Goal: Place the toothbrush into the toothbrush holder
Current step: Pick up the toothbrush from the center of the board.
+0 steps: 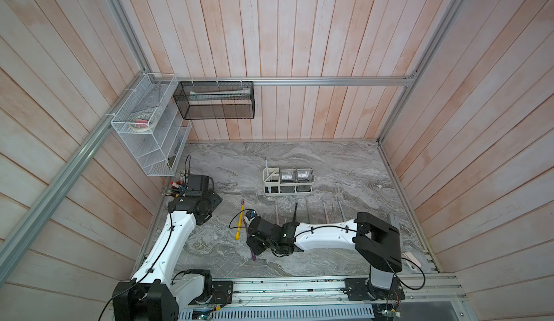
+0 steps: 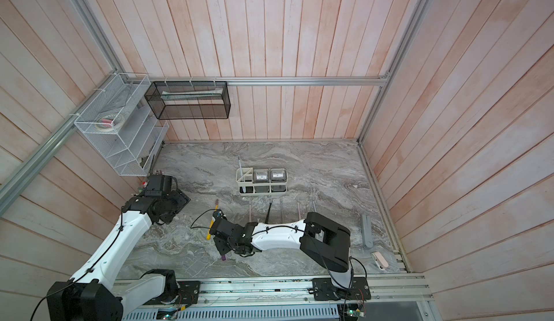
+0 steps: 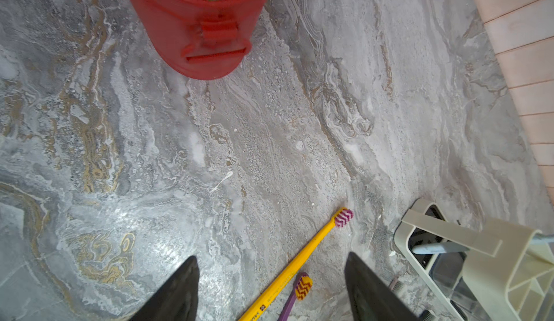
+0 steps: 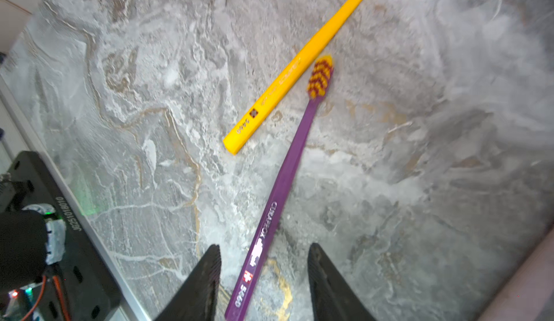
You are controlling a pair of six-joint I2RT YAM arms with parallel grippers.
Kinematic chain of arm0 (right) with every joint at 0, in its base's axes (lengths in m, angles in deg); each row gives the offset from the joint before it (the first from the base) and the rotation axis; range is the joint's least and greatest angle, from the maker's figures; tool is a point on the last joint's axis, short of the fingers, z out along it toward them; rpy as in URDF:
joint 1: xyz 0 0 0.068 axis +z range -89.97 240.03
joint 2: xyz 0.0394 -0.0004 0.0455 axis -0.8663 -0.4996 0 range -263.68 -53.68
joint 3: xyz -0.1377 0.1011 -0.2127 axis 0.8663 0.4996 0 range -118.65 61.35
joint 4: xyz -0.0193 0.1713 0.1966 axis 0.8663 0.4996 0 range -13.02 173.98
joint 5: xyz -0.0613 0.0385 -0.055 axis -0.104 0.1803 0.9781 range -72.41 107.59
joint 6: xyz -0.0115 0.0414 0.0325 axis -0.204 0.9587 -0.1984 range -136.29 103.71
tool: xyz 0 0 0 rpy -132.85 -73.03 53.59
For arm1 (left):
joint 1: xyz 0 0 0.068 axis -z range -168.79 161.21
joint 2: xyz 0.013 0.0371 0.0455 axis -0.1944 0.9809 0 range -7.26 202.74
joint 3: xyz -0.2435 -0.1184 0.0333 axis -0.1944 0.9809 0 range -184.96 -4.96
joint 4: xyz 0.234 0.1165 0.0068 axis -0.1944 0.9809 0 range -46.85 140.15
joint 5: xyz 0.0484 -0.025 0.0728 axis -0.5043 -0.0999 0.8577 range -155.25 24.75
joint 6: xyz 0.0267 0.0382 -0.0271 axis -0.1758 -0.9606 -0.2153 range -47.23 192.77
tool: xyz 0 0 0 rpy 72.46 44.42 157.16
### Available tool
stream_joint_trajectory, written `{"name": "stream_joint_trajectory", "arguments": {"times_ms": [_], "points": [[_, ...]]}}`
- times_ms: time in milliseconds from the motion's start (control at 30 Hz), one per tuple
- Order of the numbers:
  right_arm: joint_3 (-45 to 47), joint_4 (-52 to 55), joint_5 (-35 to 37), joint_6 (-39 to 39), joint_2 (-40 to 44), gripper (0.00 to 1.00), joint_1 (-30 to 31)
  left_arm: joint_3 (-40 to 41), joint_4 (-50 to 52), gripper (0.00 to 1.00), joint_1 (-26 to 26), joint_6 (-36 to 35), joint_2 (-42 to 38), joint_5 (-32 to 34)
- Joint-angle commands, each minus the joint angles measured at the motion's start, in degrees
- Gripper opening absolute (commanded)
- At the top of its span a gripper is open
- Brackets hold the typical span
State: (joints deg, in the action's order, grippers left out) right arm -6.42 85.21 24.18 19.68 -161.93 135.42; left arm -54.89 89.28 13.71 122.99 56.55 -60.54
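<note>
Toothbrush [image 1: 266, 169] inside toothbrush holder [image 1: 287, 192]

One yellow toothbrush [image 4: 302, 60], one purple toothbrush [image 4: 280, 190], one toothbrush holder [image 1: 287, 193], two clear cups [image 1: 287, 176]

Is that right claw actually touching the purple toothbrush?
Apart. The right wrist view shows the right gripper open, its fingers straddling the purple toothbrush with marble visible on both sides.
</note>
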Motion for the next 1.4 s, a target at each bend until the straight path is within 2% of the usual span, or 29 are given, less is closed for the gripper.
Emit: {"name": "stream_joint_trajectory", "arguments": {"times_ms": [0,233,800,1100,1367], "points": [[-2.14,4.6,3.03,2.7,-2.75,0.48,0.23,0.91,0.82,0.78,-0.52,-2.14,-0.88,-1.08],[-6.7,11.19,7.5,3.06,-6.24,0.47,1.09,0.9,1.14,0.78,-0.69,-2.4,-1.76,-1.26],[-9.68,14.29,8.25,5.49,-8.44,0.45,3.82,1.25,0.57,0.78,-0.74,-2.49,-1.33,-1.79],[-10.12,14.45,6.18,5.17,-11.72,0.3,3.71,1.14,0.46,0.78,-0.74,-2.64,-1.31,-2.01],[-8.56,15.13,7.27,5.06,-10.26,0.15,3.19,1.37,0.09,0.78,-0.79,-2.41,-0.52,-3.08]]}}
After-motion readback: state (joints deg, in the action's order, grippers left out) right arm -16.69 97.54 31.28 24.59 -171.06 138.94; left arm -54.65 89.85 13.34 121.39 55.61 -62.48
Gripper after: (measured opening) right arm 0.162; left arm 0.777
